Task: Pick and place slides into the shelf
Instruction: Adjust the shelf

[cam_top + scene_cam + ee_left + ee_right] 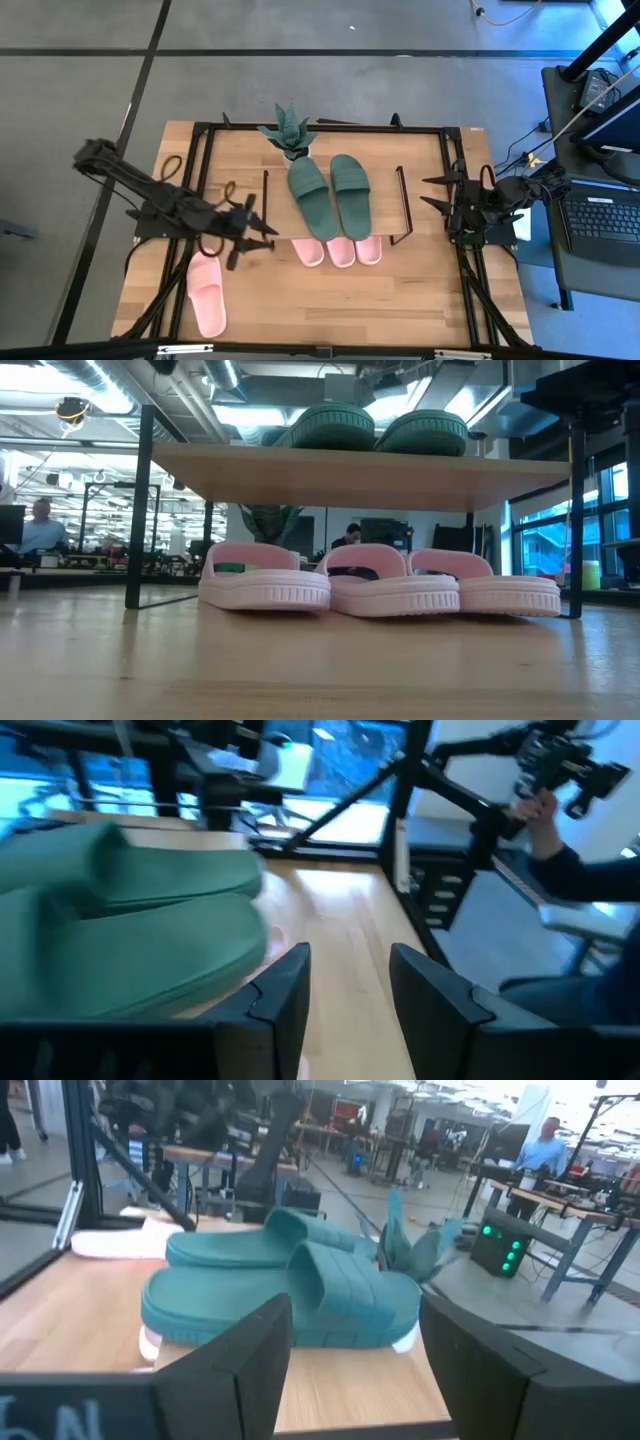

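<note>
**Slides on and under the shelf, both pincers empty**

High view. The shelf point(385, 200) stands at the middle of the wooden surface point(400, 300). The dark green pair point(330, 195) lies side by side on its top board, just beside a small potted plant point(288, 130) at the far edge. Three pink slides point(338, 250) protrude in a row from under the near edge of the board. A fourth pink slide point(207, 295) lies apart on the surface, toward the near left corner. The left pincer point(262, 228) hovers between this loose slide and the shelf, released and empty. The right pincer point(432, 192) waits at the right edge of the surface, beside the shelf, likewise parted and empty.

Low view. The green pair point(380, 428) rests on the board point(360, 465); the three pink slides point(380, 585) stand under it, heels outward, neighbours touching.

Left wrist view. The two dark fingers point(285, 990) stand apart with only bare wood between them; a green slide point(130, 920) lies just beside them. A person's hand point(535, 810) shows beyond the surface.

Right wrist view. The fingers point(250, 1360) are spread and hold nothing; the green pair point(290, 1285) lies ahead on the board, with the plant point(415, 1245) behind it. A person point(545, 1150) shows in the room beyond.
</note>
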`<act>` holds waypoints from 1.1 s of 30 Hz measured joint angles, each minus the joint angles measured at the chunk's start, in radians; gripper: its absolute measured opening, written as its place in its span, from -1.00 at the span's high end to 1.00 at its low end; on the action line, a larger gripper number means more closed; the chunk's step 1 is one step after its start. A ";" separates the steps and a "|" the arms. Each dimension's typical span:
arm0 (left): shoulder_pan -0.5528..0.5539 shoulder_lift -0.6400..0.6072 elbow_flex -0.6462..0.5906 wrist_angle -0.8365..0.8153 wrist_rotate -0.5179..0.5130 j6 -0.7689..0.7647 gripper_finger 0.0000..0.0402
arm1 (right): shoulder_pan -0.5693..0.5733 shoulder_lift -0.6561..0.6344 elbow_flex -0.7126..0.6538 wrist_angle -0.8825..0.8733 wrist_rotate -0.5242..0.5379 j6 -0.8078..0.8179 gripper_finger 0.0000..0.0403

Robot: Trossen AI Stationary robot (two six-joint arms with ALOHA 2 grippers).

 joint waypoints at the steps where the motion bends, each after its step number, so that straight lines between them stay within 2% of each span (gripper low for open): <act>1: 0.000 -0.030 -0.022 0.000 -0.016 0.001 0.34 | 0.000 0.000 0.000 0.004 0.000 0.000 -0.09; 10: -0.004 -0.185 -0.105 0.019 -0.016 0.127 0.34 | 0.000 0.025 0.011 -0.004 0.005 0.014 -0.09; 16: -0.004 -0.220 -0.107 0.018 -0.017 0.214 0.34 | 0.000 0.225 0.097 -0.049 0.088 0.050 -0.09; 20: -0.004 -0.222 -0.107 0.017 -0.021 0.214 0.34 | 0.000 0.413 0.251 -0.260 0.183 0.196 -0.09; 24: -0.004 -0.218 -0.107 0.000 -0.022 0.214 0.34 | -0.002 0.577 0.449 -0.578 0.200 0.434 -0.09; 28: -0.004 -0.218 -0.107 -0.029 -0.023 0.209 0.34 | -0.027 0.725 0.596 -0.874 0.103 0.680 -0.09; 33: -0.004 -0.218 -0.107 -0.032 -0.023 0.209 0.34 | -0.075 0.875 0.684 -1.035 -0.044 0.805 -0.09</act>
